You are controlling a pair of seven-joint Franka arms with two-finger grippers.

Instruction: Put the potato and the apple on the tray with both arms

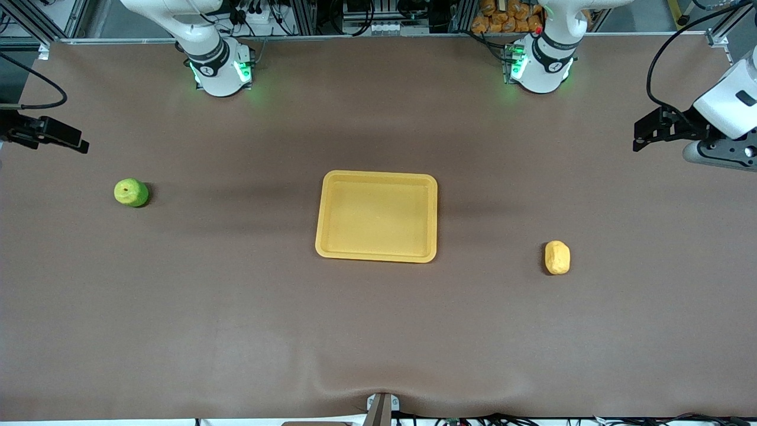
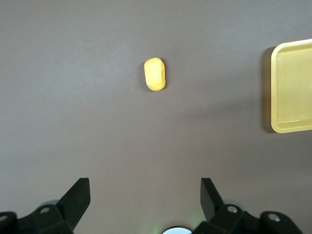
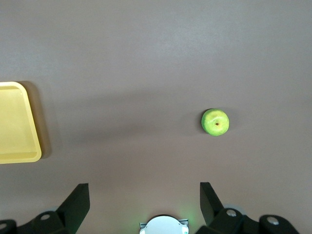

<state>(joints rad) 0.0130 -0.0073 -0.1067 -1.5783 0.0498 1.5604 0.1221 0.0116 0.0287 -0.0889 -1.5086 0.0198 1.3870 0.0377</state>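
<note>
Left gripper (image 2: 145, 200): fingers spread wide, empty, potato (image 2: 155, 74) on table ahead of tips. Right gripper (image 3: 144, 202): same, w/ apple (image 3: 215, 122) ahead. Tray (image 1: 377, 255) mid-table, well apart from both.

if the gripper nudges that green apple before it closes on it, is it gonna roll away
Probably, yes. The apple looks round and sits free on the flat brown table with nothing beside it, so an off-centre push would likely send it rolling. Its skin looks smooth, so the fingers may slip unless they close across its middle. It seems firm enough to keep its shape.
</note>
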